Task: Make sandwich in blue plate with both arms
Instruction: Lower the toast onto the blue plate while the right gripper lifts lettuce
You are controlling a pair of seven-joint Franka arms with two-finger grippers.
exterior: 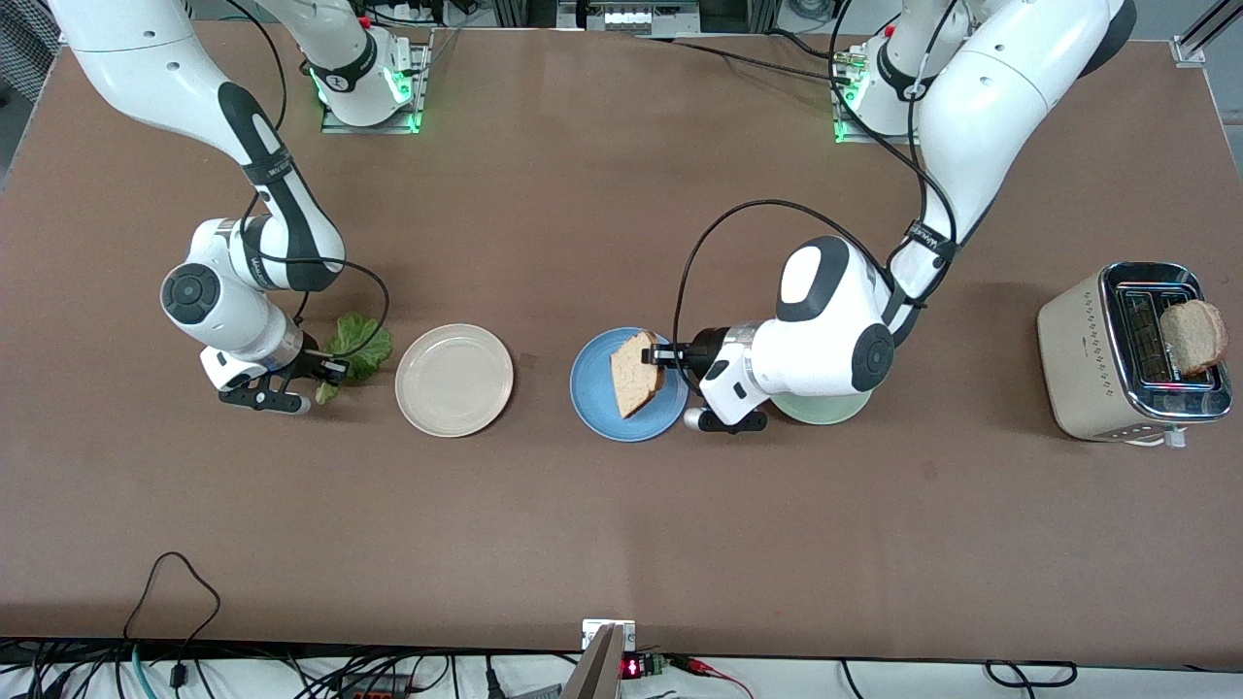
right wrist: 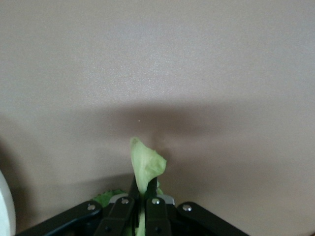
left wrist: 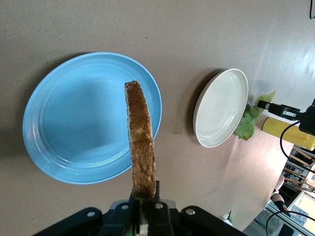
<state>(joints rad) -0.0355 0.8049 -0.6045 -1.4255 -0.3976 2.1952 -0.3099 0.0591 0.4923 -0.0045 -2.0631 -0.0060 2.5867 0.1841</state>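
A toasted bread slice [exterior: 636, 374] hangs on edge over the blue plate [exterior: 594, 393], its lower corner well above the plate. My left gripper [exterior: 662, 355] is shut on its crust. In the left wrist view the bread slice [left wrist: 140, 142] stands edge-on between the left gripper's [left wrist: 145, 196] jaws above the blue plate [left wrist: 74, 123]. A ruffled green lettuce leaf [exterior: 359, 347] lies on the table, toward the right arm's end. My right gripper [exterior: 328, 373] is shut on its edge. In the right wrist view the lettuce leaf [right wrist: 146, 167] sticks out of the right gripper's [right wrist: 144, 189] shut jaws.
A beige plate [exterior: 453, 379] sits between the lettuce and the blue plate. A pale green plate [exterior: 825, 410] lies mostly hidden under my left wrist. A toaster [exterior: 1092, 359] with a second bread slice [exterior: 1192, 335] in a slot stands at the left arm's end.
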